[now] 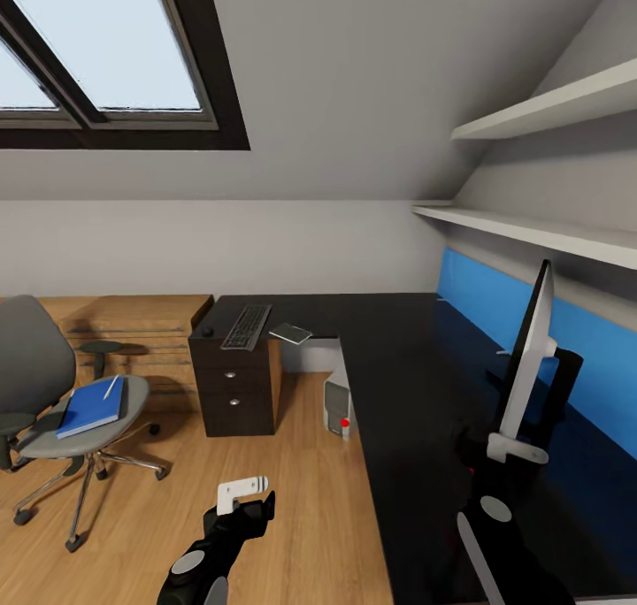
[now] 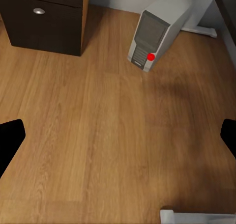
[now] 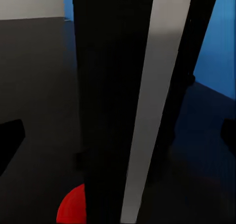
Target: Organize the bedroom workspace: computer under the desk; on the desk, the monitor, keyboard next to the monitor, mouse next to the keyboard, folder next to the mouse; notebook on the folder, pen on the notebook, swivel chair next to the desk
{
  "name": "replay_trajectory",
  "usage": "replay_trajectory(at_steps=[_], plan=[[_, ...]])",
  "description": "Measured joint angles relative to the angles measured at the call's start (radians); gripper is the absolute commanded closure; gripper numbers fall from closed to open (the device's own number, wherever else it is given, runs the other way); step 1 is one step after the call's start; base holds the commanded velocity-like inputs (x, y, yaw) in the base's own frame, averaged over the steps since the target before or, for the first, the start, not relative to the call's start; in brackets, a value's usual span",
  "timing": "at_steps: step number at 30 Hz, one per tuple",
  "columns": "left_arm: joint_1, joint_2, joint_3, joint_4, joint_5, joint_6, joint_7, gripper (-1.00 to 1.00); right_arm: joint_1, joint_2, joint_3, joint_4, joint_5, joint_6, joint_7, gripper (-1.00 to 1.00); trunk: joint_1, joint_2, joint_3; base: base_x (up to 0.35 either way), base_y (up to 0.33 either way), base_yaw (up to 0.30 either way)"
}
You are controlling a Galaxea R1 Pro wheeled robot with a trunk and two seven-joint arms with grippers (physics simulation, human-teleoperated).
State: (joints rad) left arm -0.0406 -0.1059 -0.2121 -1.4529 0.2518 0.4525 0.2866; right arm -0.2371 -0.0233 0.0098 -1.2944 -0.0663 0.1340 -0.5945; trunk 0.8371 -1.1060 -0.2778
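From my head camera I look down across the surface (image 1: 416, 384) toward the far wall. My left wrist camera faces the floor, sharing the computer (image 2: 155, 32) with the head view. My right wrist camera sits close against the monitor (image 3: 147, 111).

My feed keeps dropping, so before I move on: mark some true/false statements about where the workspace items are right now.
1. The keyboard lies on the desk, above the drawer unit. True.
2. The folder is on the desk beside the keyboard. False: the blue folder lies on the chair seat, with the pen on top.
3. The computer stands on the floor at the desk. True.
4. The monitor lies flat on the floor. False: the monitor stands upright on the desk, near the right end effector.
5. The left end effector holds the pen. False: it hangs over bare floor, holding nothing.
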Motion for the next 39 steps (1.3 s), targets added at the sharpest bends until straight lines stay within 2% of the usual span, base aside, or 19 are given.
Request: replay_trajectory(at_steps=[8, 22, 30, 39], plan=[[0.000, 0.000, 0.000, 0.000, 0.000, 0.000, 0.000, -1.00, -0.001, -0.016, -0.025, 0.007, -0.001, 0.000, -0.012, -1.00, 0.000, 0.000, 0.000, 0.000, 0.000, 0.000], [0.000, 0.000, -0.001, 0.000, 0.000, 0.000, 0.000, -1.00, -0.001, -0.017, -0.035, 0.007, 0.000, 0.002, -0.013, -1.00, 0.000, 0.000, 0.000, -0.019, -0.023, 0.000], [0.000, 0.000, 0.000, 0.000, 0.000, 0.001, 0.000, -1.00, -0.002, -0.017, -0.042, 0.007, 0.000, 0.002, -0.013, -1.00, 0.000, 0.000, 0.000, -0.194, -0.228, 0.000], [0.000, 0.001, 0.000, 0.000, 0.001, 0.001, 0.000, -1.00, -0.002, -0.017, -0.042, 0.007, 0.001, 0.002, -0.012, -1.00, 0.000, 0.000, 0.000, -0.031, -0.314, 0.000]])
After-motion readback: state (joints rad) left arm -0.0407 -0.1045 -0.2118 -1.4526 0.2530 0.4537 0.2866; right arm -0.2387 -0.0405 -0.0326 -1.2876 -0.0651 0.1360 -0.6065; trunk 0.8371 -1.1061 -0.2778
